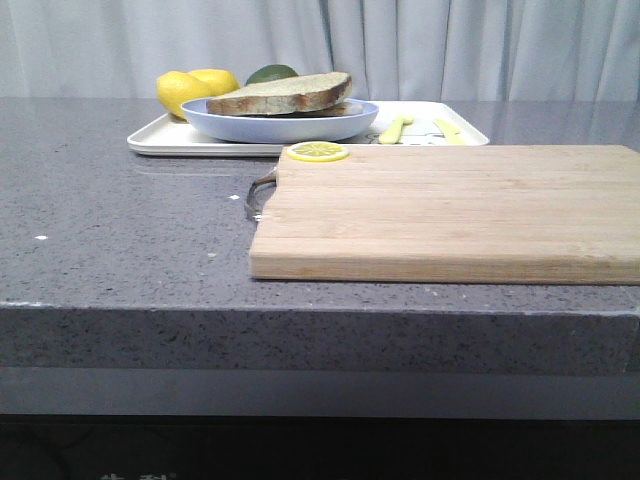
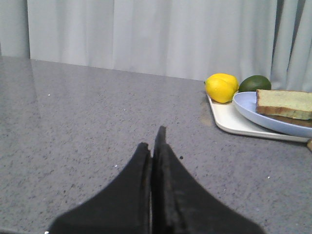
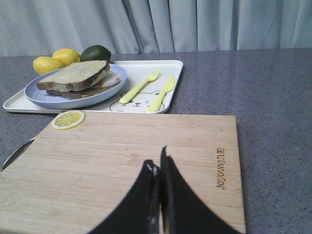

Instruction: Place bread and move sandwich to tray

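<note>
Sandwich (image 3: 80, 80) sits on the blue plate (image 1: 290, 128), and the plate is already on the tray (image 1: 160, 140) at about 11 o'clock on the worktop (image 1: 120, 230), beyond the cutting board (image 1: 450, 210); the move looks done. Bread looks light, soft and crushable, the brown filling between the slices likely slippery, so any further handling is best at the stiff plate rim, not the slices. Left end effector (image 2: 153, 146) and right end effector (image 3: 158, 168) are both clenched with nothing between the fingers, right above the board, left above bare worktop.
</note>
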